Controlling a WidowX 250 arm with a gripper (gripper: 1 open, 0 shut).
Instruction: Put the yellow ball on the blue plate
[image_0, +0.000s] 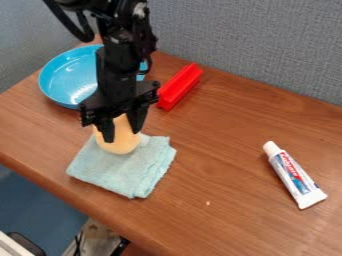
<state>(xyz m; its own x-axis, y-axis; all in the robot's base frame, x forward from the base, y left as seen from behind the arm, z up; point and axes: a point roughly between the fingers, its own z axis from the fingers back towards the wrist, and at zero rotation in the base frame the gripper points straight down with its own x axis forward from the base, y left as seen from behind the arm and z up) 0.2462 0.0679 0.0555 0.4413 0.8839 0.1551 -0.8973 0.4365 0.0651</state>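
Observation:
The yellow ball (122, 139) stands upright on the pale teal cloth (123, 166), near the table's front left. My gripper (119, 127) comes down from above, and its black fingers are shut on the ball's upper part. The blue plate (63, 80) lies at the back left of the table, behind the arm, with nothing visible in the part that shows. The arm hides the plate's right rim.
A red rectangular block (179, 85) lies just right of the arm, toward the back. A toothpaste tube (293, 172) rests at the right side of the wooden table (227, 140). The table's front edge runs close below the cloth.

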